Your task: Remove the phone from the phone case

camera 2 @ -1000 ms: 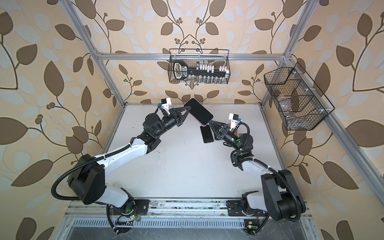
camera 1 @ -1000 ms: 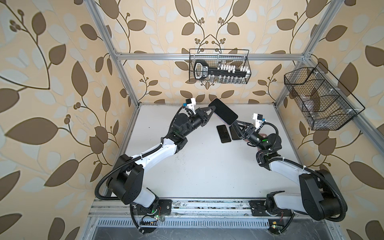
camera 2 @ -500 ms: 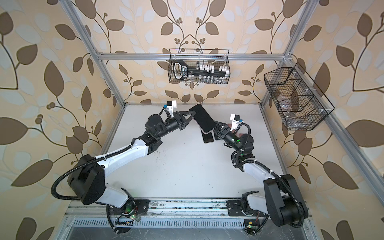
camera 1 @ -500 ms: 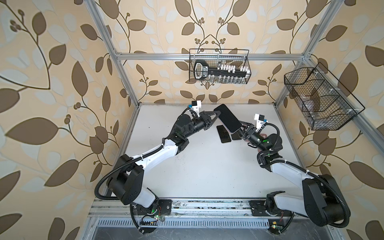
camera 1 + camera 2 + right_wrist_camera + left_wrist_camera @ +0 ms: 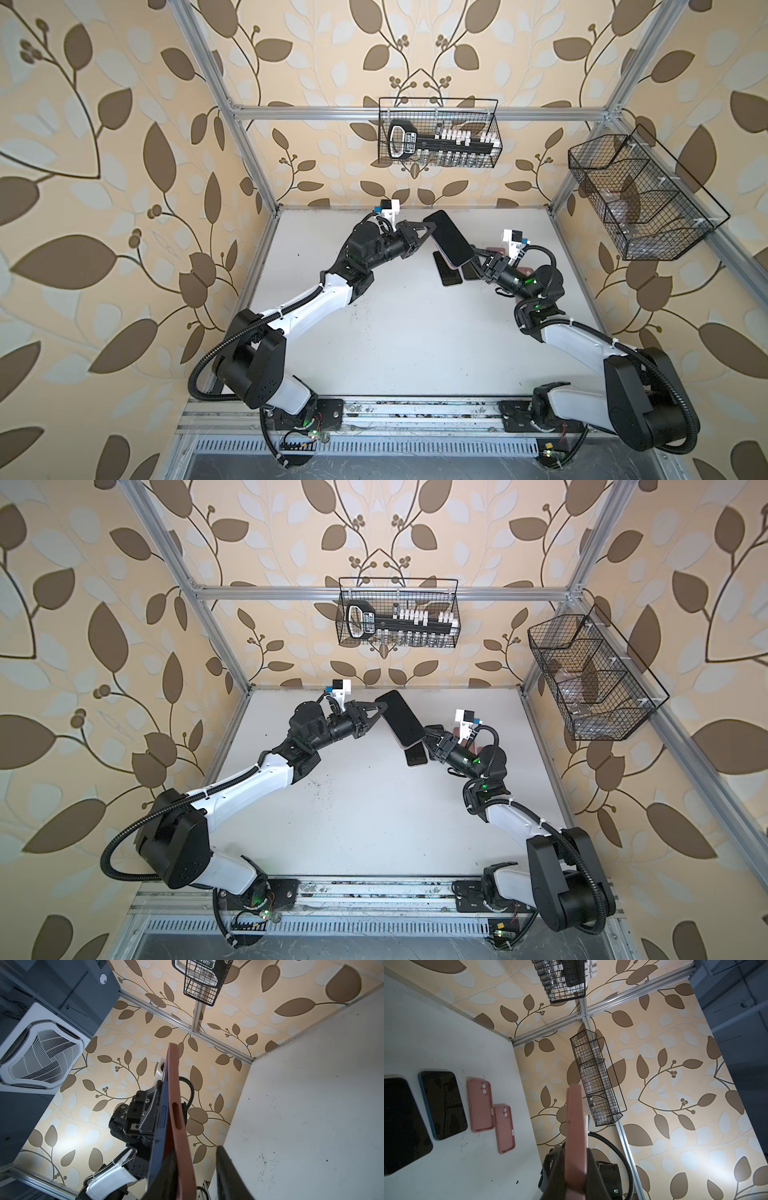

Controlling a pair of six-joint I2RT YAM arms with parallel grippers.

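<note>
Left gripper (image 5: 430, 232): clamped on phone (image 5: 451, 243), upper-left end.
Right gripper (image 5: 477, 257): straddles case (image 5: 182, 1138) at lower-right end, unclenched; you peel there.

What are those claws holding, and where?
The left gripper clamps the cased phone by one long edge; the right gripper straddles its other end, not gripping yet.

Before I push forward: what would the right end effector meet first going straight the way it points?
The cased phone: its near end sits between the fingers of the right end effector. Further along, likely the left end effector gripping its far end.
</note>
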